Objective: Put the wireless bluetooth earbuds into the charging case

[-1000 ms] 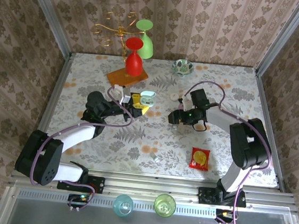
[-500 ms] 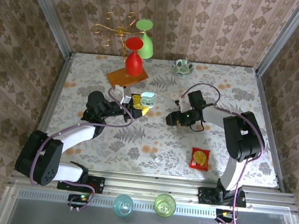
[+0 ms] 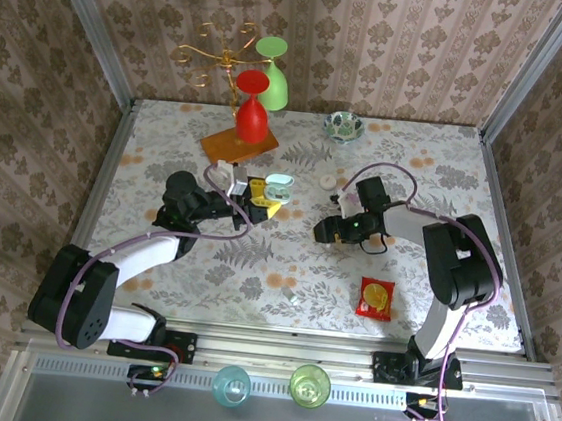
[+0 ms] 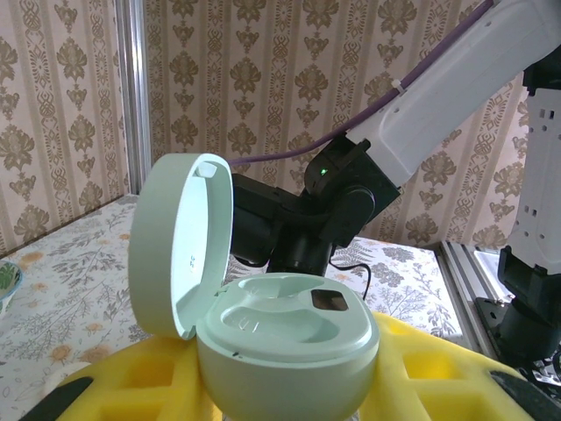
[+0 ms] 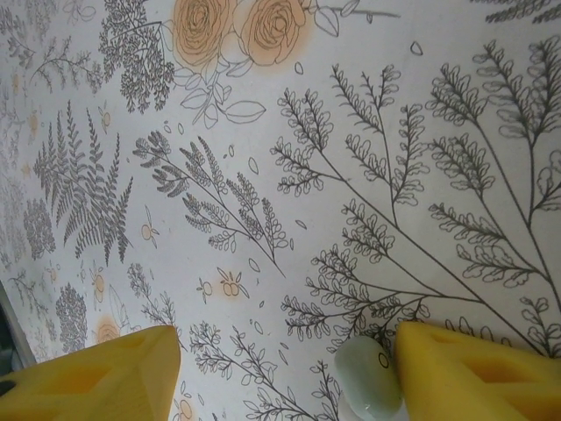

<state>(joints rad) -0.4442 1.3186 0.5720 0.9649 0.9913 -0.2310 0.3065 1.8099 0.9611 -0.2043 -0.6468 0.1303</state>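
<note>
My left gripper (image 4: 289,390) is shut on the mint-green charging case (image 4: 285,338), its yellow pads on either side of the base. The case lid (image 4: 180,241) stands open and both wells look empty. From above, the case (image 3: 279,182) is held over the table left of centre. My right gripper (image 3: 327,229) points down at the table. Its yellow fingers (image 5: 478,373) stand wide apart. One pale mint earbud (image 5: 368,386) lies on the table between them, touching the right-hand finger. The right gripper (image 5: 285,381) is open.
A red snack packet (image 3: 375,298) lies at the front right. A small white disc (image 3: 327,180) and a patterned bowl (image 3: 342,125) sit behind the right gripper. Red (image 3: 253,107) and green (image 3: 274,69) glasses, a wooden board (image 3: 240,144) and a gold rack (image 3: 212,54) crowd the back left.
The right gripper has sunk slightly toward the table and its jaws have narrowed a little. The left arm with the case has not moved.
</note>
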